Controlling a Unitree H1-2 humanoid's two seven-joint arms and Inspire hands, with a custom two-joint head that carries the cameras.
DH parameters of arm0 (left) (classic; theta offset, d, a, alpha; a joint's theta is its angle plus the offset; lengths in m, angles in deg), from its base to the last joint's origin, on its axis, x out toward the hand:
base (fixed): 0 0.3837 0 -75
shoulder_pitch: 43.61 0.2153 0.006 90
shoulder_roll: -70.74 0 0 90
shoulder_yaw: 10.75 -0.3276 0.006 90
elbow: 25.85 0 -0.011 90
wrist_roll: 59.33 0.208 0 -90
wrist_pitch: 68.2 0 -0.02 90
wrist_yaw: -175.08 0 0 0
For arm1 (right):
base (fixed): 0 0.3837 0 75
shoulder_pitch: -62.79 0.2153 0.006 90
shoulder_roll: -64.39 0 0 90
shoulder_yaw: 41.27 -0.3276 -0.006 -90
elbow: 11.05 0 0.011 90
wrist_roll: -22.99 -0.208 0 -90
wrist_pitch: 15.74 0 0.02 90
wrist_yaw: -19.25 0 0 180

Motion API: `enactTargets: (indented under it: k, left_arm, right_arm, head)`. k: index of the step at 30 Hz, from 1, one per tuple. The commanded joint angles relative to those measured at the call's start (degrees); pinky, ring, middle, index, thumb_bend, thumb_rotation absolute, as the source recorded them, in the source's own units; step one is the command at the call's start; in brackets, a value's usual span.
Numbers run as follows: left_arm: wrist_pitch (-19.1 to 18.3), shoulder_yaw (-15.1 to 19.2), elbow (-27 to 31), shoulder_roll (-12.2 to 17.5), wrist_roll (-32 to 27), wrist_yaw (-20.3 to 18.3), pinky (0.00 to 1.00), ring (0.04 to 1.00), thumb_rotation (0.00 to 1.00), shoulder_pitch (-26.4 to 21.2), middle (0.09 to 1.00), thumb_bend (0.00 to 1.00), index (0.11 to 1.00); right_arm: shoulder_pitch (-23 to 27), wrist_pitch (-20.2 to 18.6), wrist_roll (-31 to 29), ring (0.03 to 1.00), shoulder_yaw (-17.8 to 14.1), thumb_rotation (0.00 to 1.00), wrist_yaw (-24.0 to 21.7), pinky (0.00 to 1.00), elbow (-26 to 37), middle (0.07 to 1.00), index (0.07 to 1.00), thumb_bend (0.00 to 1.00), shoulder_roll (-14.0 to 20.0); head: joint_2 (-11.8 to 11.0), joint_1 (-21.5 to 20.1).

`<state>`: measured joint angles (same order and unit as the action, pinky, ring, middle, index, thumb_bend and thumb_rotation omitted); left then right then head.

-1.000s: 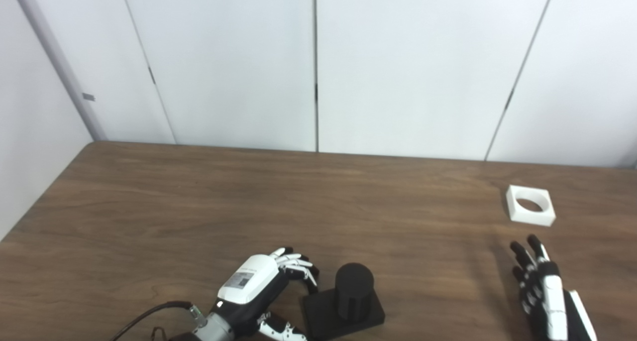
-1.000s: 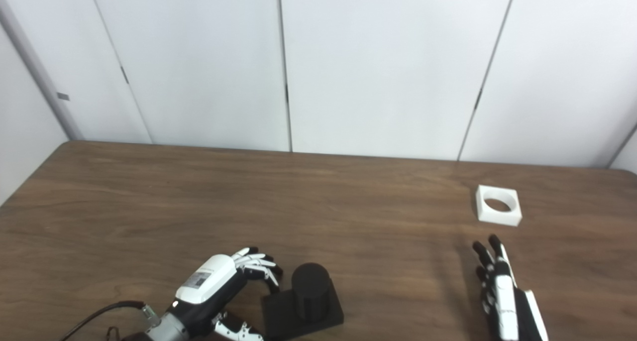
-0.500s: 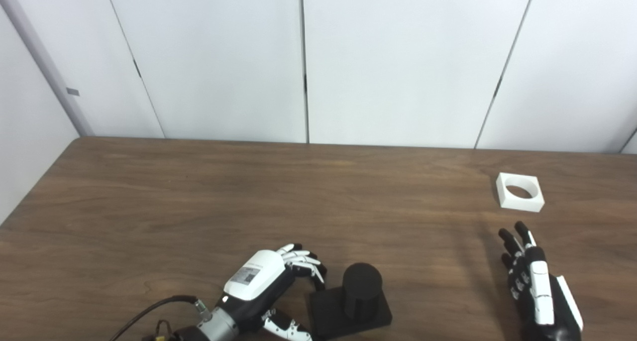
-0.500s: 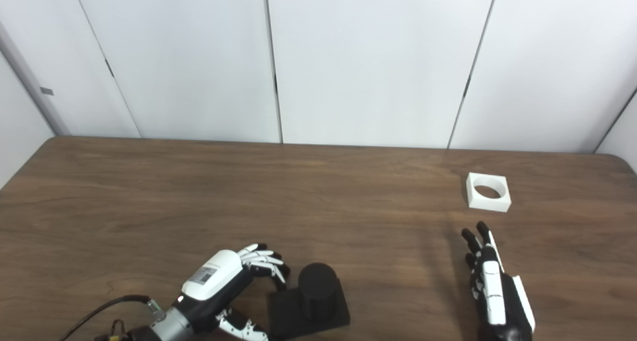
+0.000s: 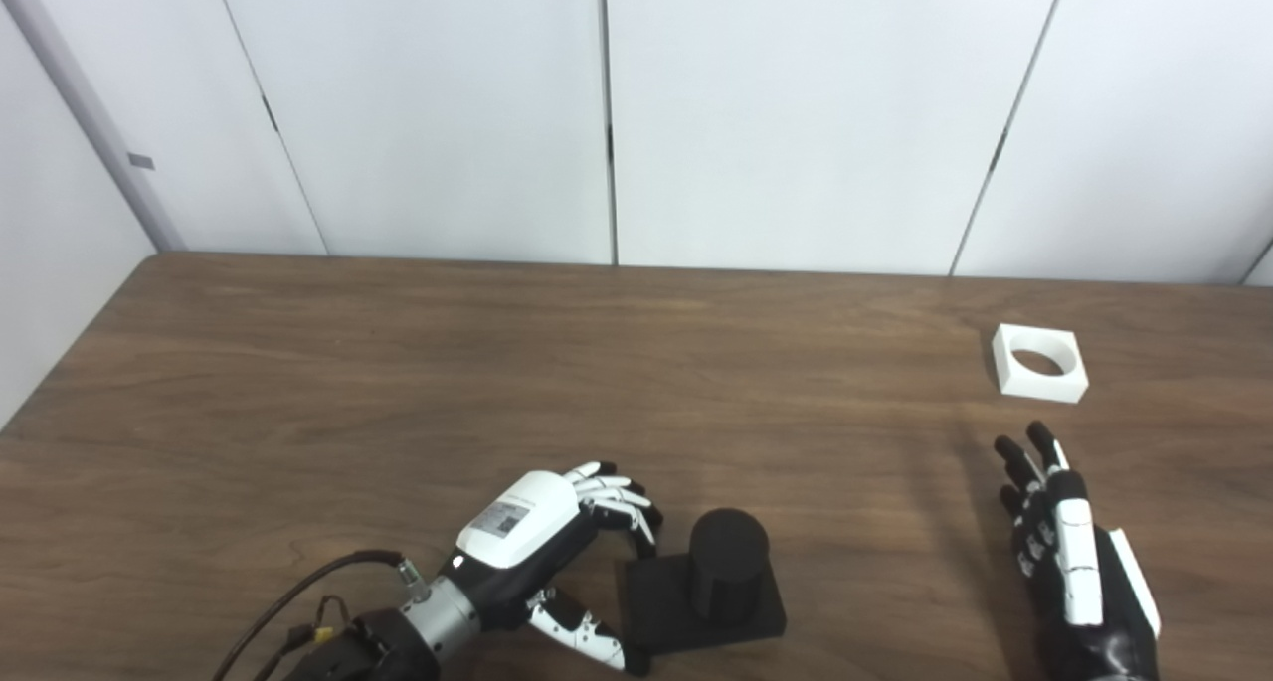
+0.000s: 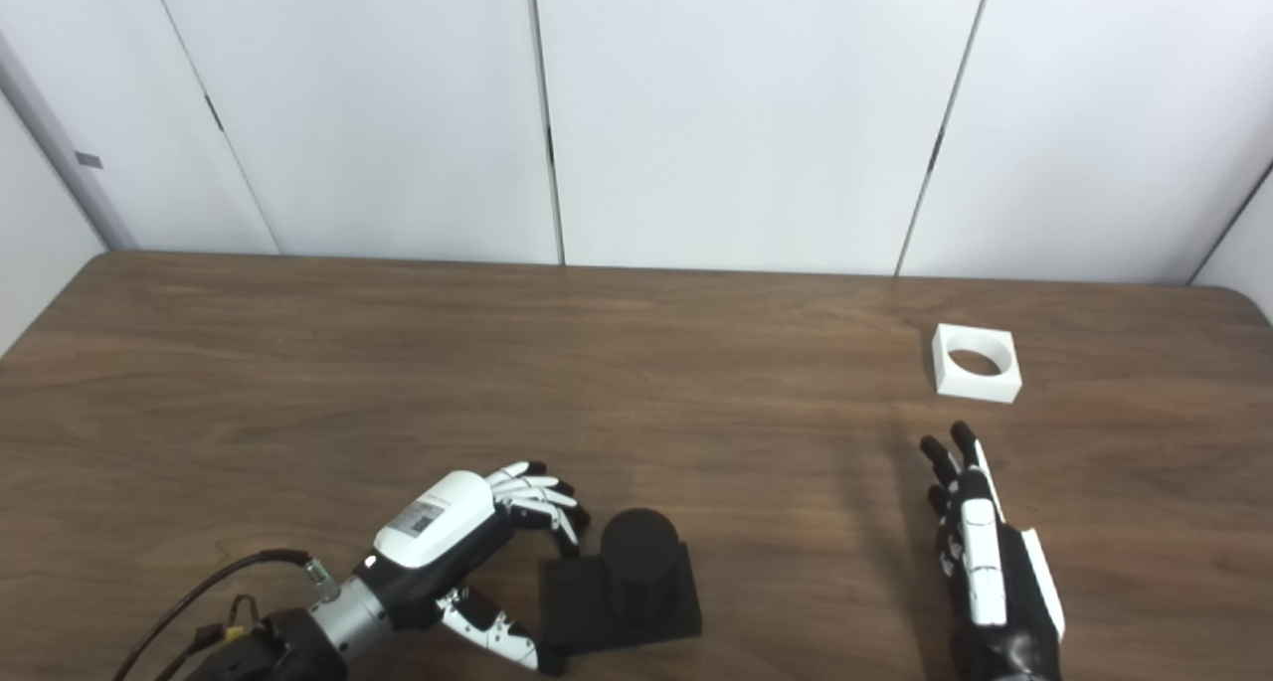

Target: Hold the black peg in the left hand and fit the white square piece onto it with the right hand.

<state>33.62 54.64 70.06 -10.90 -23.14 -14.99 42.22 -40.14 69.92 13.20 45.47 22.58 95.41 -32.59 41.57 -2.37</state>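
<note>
The black peg, a short cylinder on a square black base, stands near the table's front edge. My left hand is open just left of it, fingers curled over the base's left edge and thumb along its front; whether they touch is unclear. The white square piece with a round hole lies flat at the far right of the table. My right hand is open, fingers straight and pointing away, hovering just in front of the white piece. It also shows in the right eye view.
White wall panels stand right behind the table's far edge. A black cable trails from my left wrist along the front edge. The table's right corner shows in the right eye view.
The camera has tilted, shifting the whole picture. My left hand has moved to the right together with the peg base. My right hand has stayed about where it was.
</note>
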Motion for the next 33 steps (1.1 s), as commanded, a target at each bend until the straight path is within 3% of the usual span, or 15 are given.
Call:
enactTargets:
  k: [1, 9, 12, 15, 18, 25, 33]
  left_arm:
    - [-0.89, -0.46, -1.79, 1.52, 1.88, -3.26, 0.96, 0.868, 0.05, -0.32, 0.776, 0.50, 0.490]
    - [-4.45, 1.16, 0.92, 1.16, 1.66, -5.11, 0.96, 0.871, 0.08, 0.57, 0.792, 0.51, 0.497]
    - [-8.54, 1.49, 3.57, 1.56, 2.28, -8.70, 0.97, 0.893, 0.40, 0.77, 0.830, 0.86, 0.704]
    - [-10.49, 1.71, 5.94, 2.35, 3.22, -11.50, 0.97, 0.901, 0.53, 0.80, 0.854, 0.98, 0.755]
    - [-11.04, 2.22, 7.92, 2.89, 4.30, -12.78, 0.97, 0.899, 0.59, 0.98, 0.868, 1.00, 0.775]
    - [-10.62, 4.85, 10.76, 2.72, 4.59, -12.68, 0.95, 0.894, 0.58, 1.18, 0.852, 1.00, 0.842]
    - [-10.16, 6.81, 12.15, 2.14, 4.98, -12.76, 0.96, 0.895, 0.55, 1.19, 0.859, 1.00, 0.836]
  right_arm:
    - [-0.54, -0.03, -0.07, 1.000, 0.28, 1.00, -0.27, 1.00, 1.97, 0.943, 1.000, 0.56, -2.38]
    - [0.00, -0.07, 0.01, 1.000, 0.32, 1.00, -0.22, 1.00, 1.52, 0.947, 1.000, 0.56, -2.33]
    - [0.30, -0.47, 0.12, 1.000, 0.40, 1.00, -0.22, 1.00, 1.46, 0.946, 1.000, 0.56, -2.22]
    - [0.51, -0.40, -0.24, 1.000, 0.16, 1.00, -0.04, 1.00, 1.24, 0.943, 1.000, 0.55, -2.47]
    - [0.56, -0.17, 0.10, 1.000, 0.02, 1.00, 0.36, 1.00, 1.14, 0.937, 1.000, 0.55, -2.67]
    - [1.05, 0.62, 0.79, 1.000, -0.07, 1.00, 0.78, 1.00, 0.54, 0.917, 1.000, 0.54, -2.65]
    - [1.25, 0.91, 0.88, 1.000, -0.10, 1.00, 0.79, 1.00, 0.03, 0.919, 1.000, 0.54, -2.48]
  head:
    - [0.14, -0.13]
    - [0.74, 0.01]
    - [1.01, 0.34]
    - [1.12, 0.41]
    - [1.12, 0.41]
    - [1.37, 0.73]
    - [1.48, 1.04]
